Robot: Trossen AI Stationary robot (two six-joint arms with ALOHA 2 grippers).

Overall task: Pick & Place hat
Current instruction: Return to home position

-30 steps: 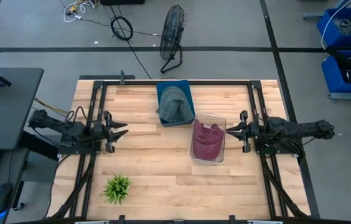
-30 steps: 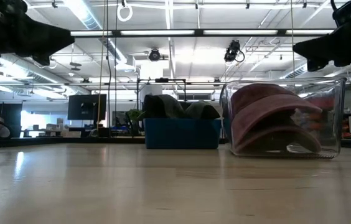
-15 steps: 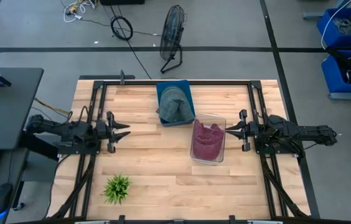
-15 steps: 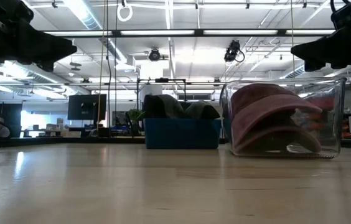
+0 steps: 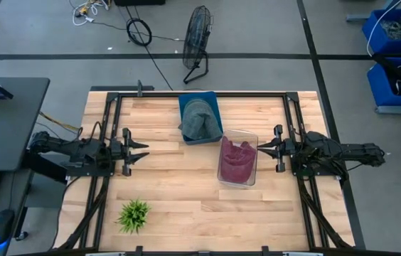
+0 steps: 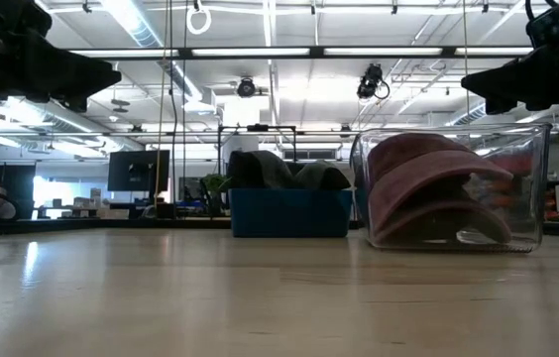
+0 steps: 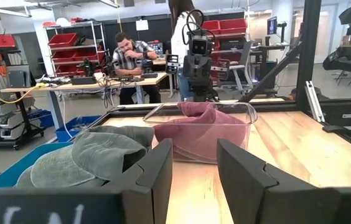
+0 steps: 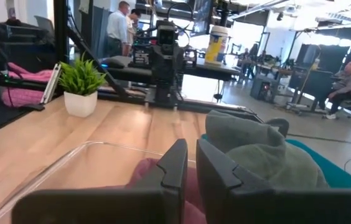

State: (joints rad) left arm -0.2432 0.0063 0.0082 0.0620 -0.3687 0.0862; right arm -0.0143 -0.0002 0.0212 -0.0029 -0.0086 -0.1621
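Gray cap (image 5: 197, 121): in blue bin (image 5: 215, 107), 12 o'clock on table (image 5: 186, 203).
Red cap (image 5: 236, 161): in transparent bin (image 5: 253, 137), 5 o'clock of blue bin.
L gripper (image 5: 141, 151): 9 o'clock side, fingers apart, empty.
R gripper (image 5: 261, 148): 3 o'clock side, narrow slit, empty.
Progress: both caps binned; prob. only homing the arms left.

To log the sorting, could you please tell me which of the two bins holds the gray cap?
The blue bin holds the gray cap; the clear bin next to it holds the red cap instead.
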